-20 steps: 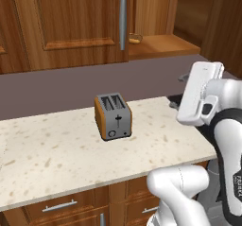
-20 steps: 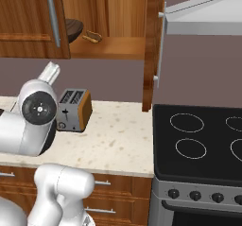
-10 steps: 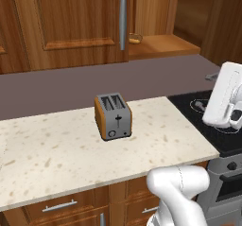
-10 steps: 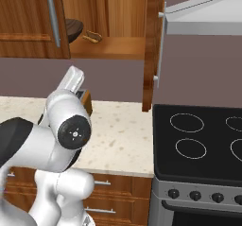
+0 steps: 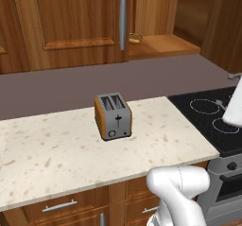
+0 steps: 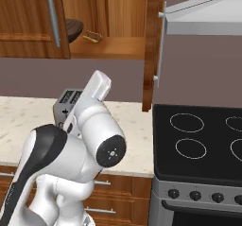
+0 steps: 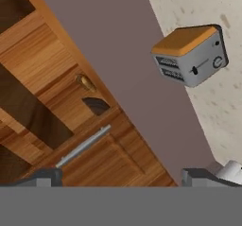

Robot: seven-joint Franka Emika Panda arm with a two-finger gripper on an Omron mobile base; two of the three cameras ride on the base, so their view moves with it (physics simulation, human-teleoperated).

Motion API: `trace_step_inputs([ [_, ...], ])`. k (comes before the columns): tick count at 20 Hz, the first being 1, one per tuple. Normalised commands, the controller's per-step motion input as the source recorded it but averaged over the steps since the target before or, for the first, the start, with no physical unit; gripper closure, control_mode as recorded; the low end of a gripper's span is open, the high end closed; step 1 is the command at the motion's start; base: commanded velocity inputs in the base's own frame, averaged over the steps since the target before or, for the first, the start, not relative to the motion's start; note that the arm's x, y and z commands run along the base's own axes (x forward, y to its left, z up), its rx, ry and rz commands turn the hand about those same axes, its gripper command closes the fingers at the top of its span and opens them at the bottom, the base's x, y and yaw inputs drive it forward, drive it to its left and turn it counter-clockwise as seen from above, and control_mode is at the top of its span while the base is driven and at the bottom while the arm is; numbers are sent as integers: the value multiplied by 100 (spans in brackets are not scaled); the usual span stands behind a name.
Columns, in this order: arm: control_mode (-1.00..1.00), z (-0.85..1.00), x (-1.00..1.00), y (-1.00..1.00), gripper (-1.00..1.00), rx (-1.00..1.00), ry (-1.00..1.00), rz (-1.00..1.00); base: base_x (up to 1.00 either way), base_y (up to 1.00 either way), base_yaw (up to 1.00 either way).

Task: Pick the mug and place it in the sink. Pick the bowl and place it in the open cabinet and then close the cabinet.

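Your gripper (image 7: pixel 120 178) hangs wide open, holding nothing. The bowl (image 6: pixel 73 29) sits inside the open cabinet (image 6: pixel 113 47); toaster (image 5: pixel 113 116) stands on the counter (image 5: pixel 56 159).

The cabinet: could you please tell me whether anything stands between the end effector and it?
Nothing visible does. In the hand view the open end effector faces the cabinet with only open air between them. The toaster stands off to one side on the counter, and the bowl lies on the shelf inside.
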Motion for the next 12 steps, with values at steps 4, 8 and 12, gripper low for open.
trace_step_inputs([
  [4, -100, 0, 0, -68, -100, -1, -9, 0, 0, 0, 0],
  [8, -100, 0, 0, -67, -100, -2, -14, 0, 0, 0, 0],
  [12, -100, 0, 9, -61, -100, -2, -17, 0, 0, 0, 0],
])
